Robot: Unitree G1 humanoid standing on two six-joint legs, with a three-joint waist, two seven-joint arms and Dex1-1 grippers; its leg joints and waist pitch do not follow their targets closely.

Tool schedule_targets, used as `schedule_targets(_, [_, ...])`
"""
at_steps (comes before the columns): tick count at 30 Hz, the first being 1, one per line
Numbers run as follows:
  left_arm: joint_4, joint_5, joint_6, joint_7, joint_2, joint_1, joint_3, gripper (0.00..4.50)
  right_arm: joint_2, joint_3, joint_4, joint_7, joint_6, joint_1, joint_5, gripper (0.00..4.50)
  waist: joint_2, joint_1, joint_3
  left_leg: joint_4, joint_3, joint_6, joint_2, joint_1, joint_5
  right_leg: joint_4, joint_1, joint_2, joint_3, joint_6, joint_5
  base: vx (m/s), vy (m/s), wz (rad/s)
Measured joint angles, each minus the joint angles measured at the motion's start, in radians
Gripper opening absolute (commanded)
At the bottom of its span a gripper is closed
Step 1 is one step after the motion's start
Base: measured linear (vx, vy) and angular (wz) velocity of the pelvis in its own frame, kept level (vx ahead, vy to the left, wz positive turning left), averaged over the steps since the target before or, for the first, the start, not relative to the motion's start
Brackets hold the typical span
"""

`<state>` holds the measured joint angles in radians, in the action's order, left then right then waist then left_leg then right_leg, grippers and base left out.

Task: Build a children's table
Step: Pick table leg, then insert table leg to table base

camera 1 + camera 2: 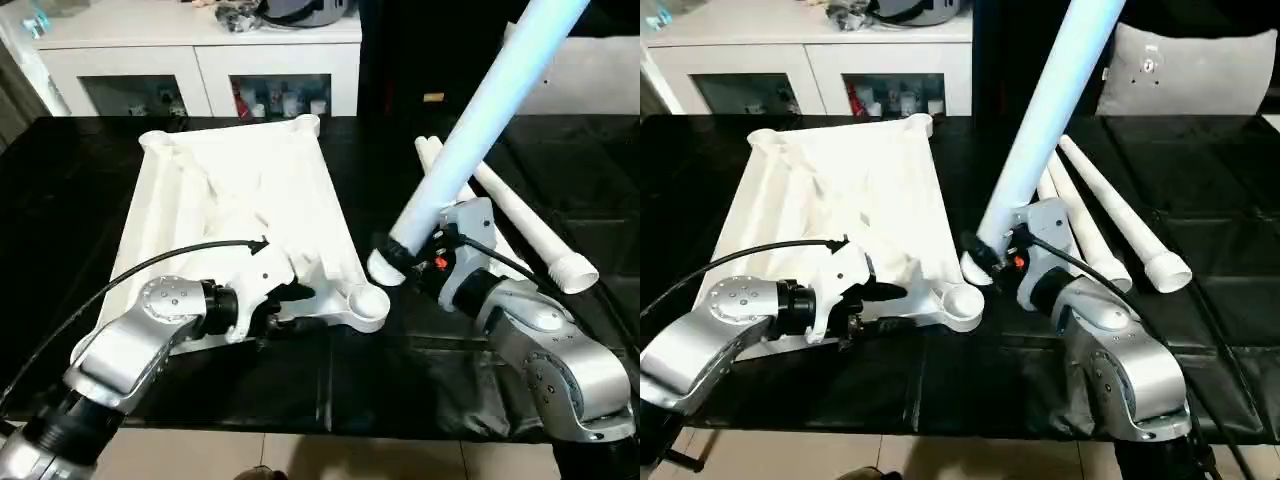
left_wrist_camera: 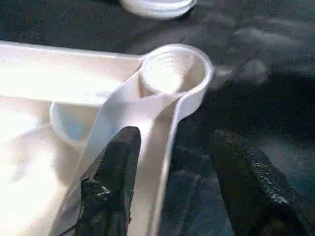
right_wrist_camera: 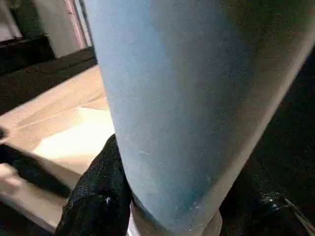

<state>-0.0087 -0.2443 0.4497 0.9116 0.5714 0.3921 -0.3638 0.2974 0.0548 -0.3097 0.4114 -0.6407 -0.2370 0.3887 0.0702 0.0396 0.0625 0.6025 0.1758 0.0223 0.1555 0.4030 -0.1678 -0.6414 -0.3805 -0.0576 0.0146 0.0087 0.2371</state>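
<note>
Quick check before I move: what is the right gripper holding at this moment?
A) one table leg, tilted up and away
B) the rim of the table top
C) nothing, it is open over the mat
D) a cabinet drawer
A: the right gripper is shut on a white leg, gripped near its lower end beside the table top's near corner socket, while the other legs lie on the mat.

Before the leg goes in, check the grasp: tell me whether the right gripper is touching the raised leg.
Touching. In the right wrist view a black finger of the right gripper presses against the raised leg, no gap between them.
</note>
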Motion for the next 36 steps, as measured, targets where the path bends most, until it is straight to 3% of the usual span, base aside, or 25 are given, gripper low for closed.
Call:
schedule_targets(15, [0.185, 0.035, -0.092, 0.074, -0.062, 0.047, -0.027, 1.27, 0.02, 0.003, 0.007, 0.042, 0.011, 0.033, 0.006, 1.93, 0.001, 0.0, -0.001, 0.001, 0.0, 0.0, 0.0, 0.0, 0.0, -0.001, 0.0, 0.0, 0.0, 0.0, 0.0, 0.0, 0.0, 0.0])
schedule_targets(22, [0.257, 0.075, -0.152, 0.108, -0.063, 0.058, -0.046, 0.45, 0.023, 0.017, 0.007, 0.043, -0.011, 0.035, 0.005, 1.93, 0.001, -0.002, -0.001, 0.001, 0.0, 0.0, 0.0, 0.0, 0.0, -0.003, 0.0, 0.0, 0.0, 0.0, 0.0, 0.0, 0.0, 0.0])
schedule_targets(29, [0.295, 0.089, -0.177, 0.137, -0.063, 0.08, -0.045, 0.04, 0.031, 0.018, 0.007, 0.053, -0.032, 0.03, 0.009, 1.93, 0.001, -0.002, -0.001, 0.003, 0.0, 0.0, 0.0, 0.0, 0.0, -0.003, 0.0, 0.0, 0.0, 0.0, 0.0, 0.0, 0.0, 0.0])
schedule_targets(36, [0.301, 0.103, -0.211, 0.156, -0.064, 0.081, -0.045, 0.0, 0.052, 0.049, 0.015, 0.096, -0.056, -0.017, 0.009, 1.93, -0.001, -0.005, 0.0, 0.003, 0.0, 0.0, 0.0, 0.0, 0.0, -0.004, 0.0, 0.0, 0.0, 0.0, 0.0, 0.0, 0.0, 0.0])
